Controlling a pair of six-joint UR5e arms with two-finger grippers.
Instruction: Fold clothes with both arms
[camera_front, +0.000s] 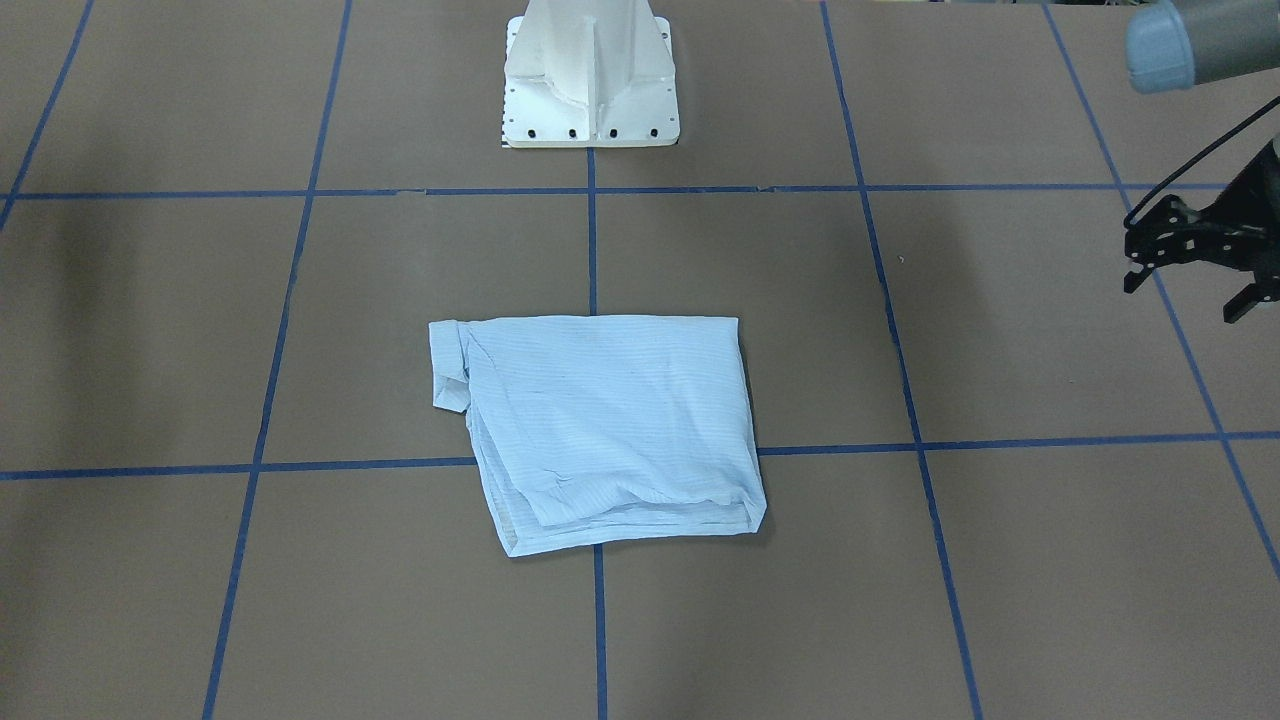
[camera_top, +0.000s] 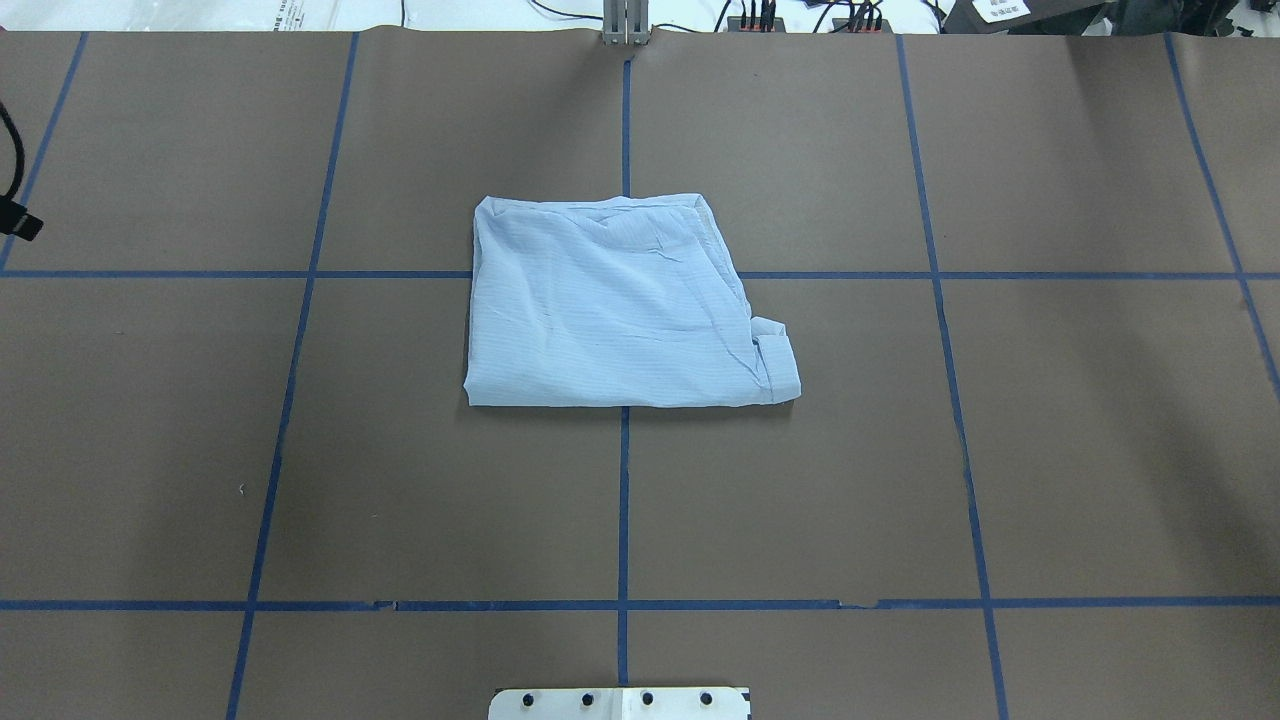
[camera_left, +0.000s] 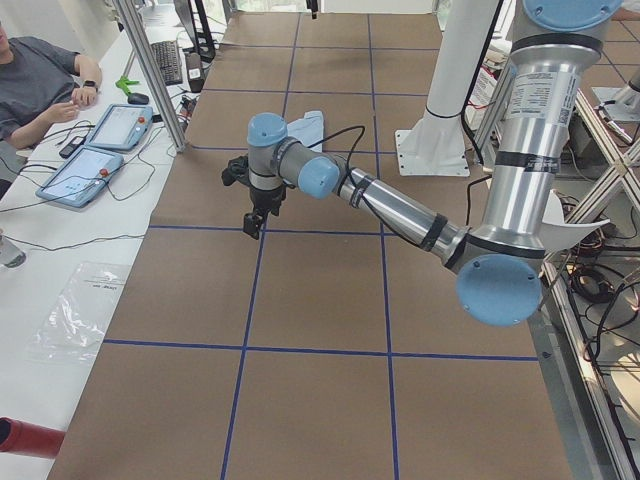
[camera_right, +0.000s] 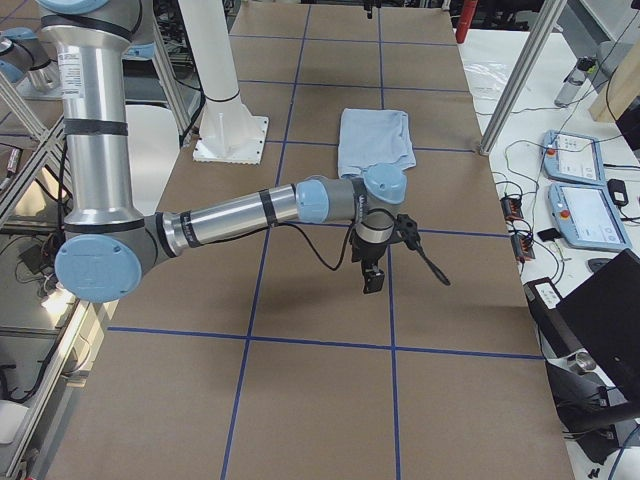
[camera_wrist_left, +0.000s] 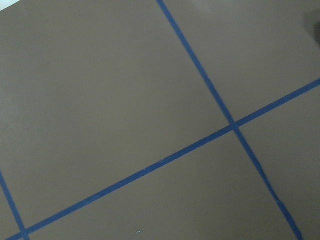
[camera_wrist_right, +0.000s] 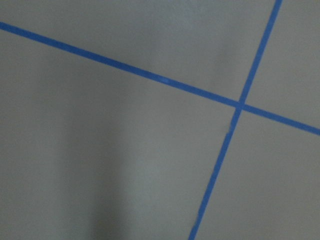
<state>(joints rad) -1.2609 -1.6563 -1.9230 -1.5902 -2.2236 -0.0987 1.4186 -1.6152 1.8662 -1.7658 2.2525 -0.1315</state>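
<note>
brown table (camera_top: 300, 480) runs unbroken on all 4 sides of the folded shirt (camera_top: 620, 310). the white pedestal base (camera_front: 590, 90) stands at the robot's edge. the left gripper (camera_front: 1183, 298), fingers spread, hangs over the table's left end, well apart.

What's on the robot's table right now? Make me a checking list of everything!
Surface: brown table with a blue tape grid.
Job's things: pale-blue shirt, folded, in the middle, nothing touching it.
Clutter: nothing seen on the table.
Grippers: left gripper open, empty, off to the side; right gripper above bare table, open.
Cables: black cable loops by the left gripper.
Surroundings: white pedestal; a person and control tablets at the side bench.
</note>
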